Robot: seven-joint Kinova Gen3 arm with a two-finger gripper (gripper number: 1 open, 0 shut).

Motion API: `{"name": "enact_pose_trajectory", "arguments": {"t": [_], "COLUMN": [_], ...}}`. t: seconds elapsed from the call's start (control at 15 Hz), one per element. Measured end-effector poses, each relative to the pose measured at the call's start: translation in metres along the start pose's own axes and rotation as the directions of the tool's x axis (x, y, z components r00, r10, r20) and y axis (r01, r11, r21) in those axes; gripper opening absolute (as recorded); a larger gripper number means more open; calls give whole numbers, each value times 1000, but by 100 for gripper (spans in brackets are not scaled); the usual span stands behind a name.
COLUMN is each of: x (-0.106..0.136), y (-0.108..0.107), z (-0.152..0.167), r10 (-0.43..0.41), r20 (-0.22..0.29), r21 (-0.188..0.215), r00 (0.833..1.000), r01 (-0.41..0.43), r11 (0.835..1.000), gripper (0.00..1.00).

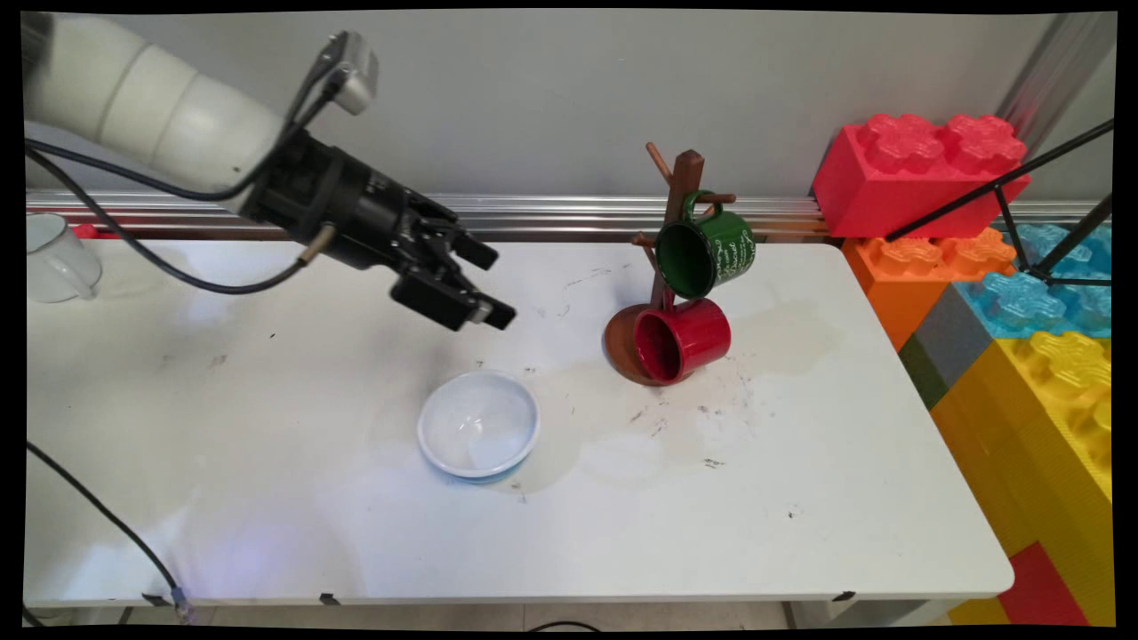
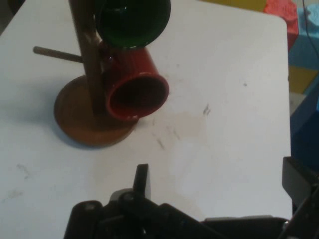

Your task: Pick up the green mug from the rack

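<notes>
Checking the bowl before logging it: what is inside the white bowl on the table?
The white bowl shows only its bare inner surface in the main view, nothing inside it. What lies beneath it is covered. The gripper hangs open above and behind it, holding nothing.

Gripper [image 1: 494, 284] hangs above the table [image 1: 267, 498], fingers spread apart, holding nothing, pointing toward 4 o'clock. White bowl [image 1: 478, 424] on the table at 6 o'clock of the gripper, near, upright. Brown mug tree [image 1: 669, 267] at 3 o'clock of the gripper, well apart. Green mug [image 1: 705, 251] hangs on an upper peg, mouth facing the camera; red mug [image 1: 681, 339] hangs below it, beside the tree's base. White cup [image 1: 55, 258] at the table's far 9 o'clock edge. Large toy bricks [image 1: 978, 258] stacked off the 3 o'clock side.
</notes>
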Motion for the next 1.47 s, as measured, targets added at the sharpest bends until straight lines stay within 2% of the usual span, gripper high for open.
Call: {"name": "enact_pose_trajectory", "arguments": {"t": [0.27,0.67,1.13,1.47], "x": [8,22,38,44], "y": [11,26,27,26], "z": [25,71,116,139], "r10": [-60,-150,-215,-256], "r20": [-30,-75,-118,-137], "r21": [11,26,37,23], "r00": [998,986,969,957], "r01": [60,152,221,261], "r11": [998,988,975,965], "gripper": [100,100,100,100]}}
